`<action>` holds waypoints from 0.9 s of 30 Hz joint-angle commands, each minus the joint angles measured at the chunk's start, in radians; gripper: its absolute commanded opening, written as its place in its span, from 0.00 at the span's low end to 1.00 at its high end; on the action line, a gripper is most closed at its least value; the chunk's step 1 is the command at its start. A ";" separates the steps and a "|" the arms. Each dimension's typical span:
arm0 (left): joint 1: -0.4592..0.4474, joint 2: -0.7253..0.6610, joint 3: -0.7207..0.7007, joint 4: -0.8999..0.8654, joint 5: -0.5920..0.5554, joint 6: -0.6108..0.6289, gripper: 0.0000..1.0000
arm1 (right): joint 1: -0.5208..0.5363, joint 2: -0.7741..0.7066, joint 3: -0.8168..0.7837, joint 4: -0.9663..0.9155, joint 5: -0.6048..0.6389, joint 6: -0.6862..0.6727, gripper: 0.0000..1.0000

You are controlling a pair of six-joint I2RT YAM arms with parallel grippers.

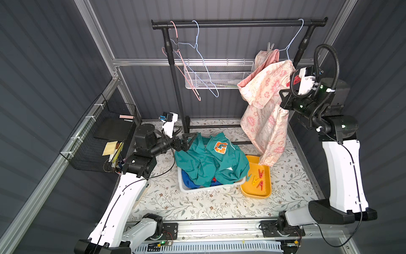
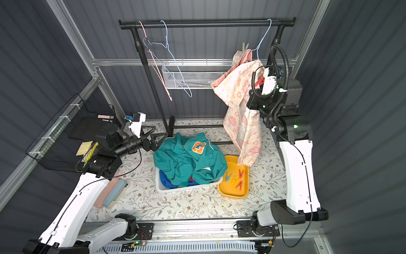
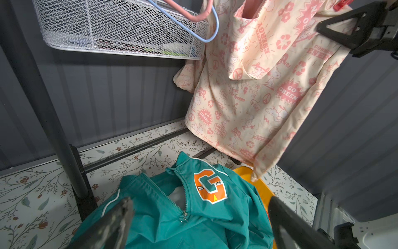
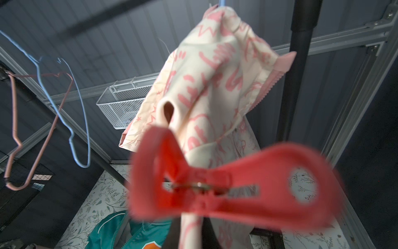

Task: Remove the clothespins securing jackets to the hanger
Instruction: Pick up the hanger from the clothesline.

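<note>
The floral tabletop [image 1: 197, 204] is enclosed by dark grey panelled walls, with a black clothes rail [image 1: 237, 23] at the back. The right jaws are clamped together on the cream jacket's fabric, just below a red clothespin [image 4: 237, 183], raised beside the rail's right post. The clothespin's mouth is spread at a fold on the shoulder of the cream jacket [image 1: 263, 105]. Whether it grips the fabric cannot be told. This jacket hangs from a blue hanger [image 1: 294, 37] on the rail. A whitish clothespin [image 1: 270, 46] sits at its far shoulder.

The left jaws stand wide apart, in the air, clear of the teal jacket [image 1: 211, 158]. The teal jacket is heaped in a white basket [image 1: 182, 184], on top of a blue jacket [image 1: 189, 179]. Just beside the basket, a yellow tray [image 1: 246, 191] holds loose clothespins [image 1: 258, 177] in red, yellow and teal. The cream jacket's sleeve cuff hangs over the tray's back edge. Two bare hangers [image 4: 13, 107] hang at the rail's left end.
</note>
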 commanded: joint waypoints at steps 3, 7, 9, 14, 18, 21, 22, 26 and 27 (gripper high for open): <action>-0.006 0.004 0.015 0.035 0.000 -0.019 0.99 | 0.002 -0.054 0.063 0.166 -0.075 -0.008 0.00; -0.006 0.001 0.008 0.038 0.000 -0.028 0.99 | 0.021 -0.062 0.061 0.200 -0.037 -0.054 0.00; -0.006 -0.003 0.009 0.038 -0.002 -0.029 0.99 | 0.021 -0.049 0.084 0.180 -0.015 -0.076 0.00; -0.006 -0.002 0.006 0.037 -0.006 -0.035 0.99 | 0.043 -0.029 0.112 0.181 0.067 -0.141 0.00; -0.006 0.001 0.009 0.040 -0.007 -0.040 0.99 | 0.046 0.021 0.173 0.143 0.110 -0.178 0.00; -0.006 0.003 0.004 0.040 -0.017 -0.040 0.99 | 0.099 0.010 0.156 0.171 0.161 -0.230 0.00; -0.006 0.005 0.002 0.040 -0.017 -0.041 0.99 | 0.119 0.002 0.152 0.185 0.174 -0.249 0.00; -0.005 0.005 -0.012 0.049 -0.015 -0.045 0.99 | 0.181 -0.032 0.152 0.194 0.199 -0.278 0.00; -0.005 0.005 -0.016 0.051 -0.016 -0.046 0.99 | 0.194 -0.045 0.151 0.188 0.198 -0.277 0.00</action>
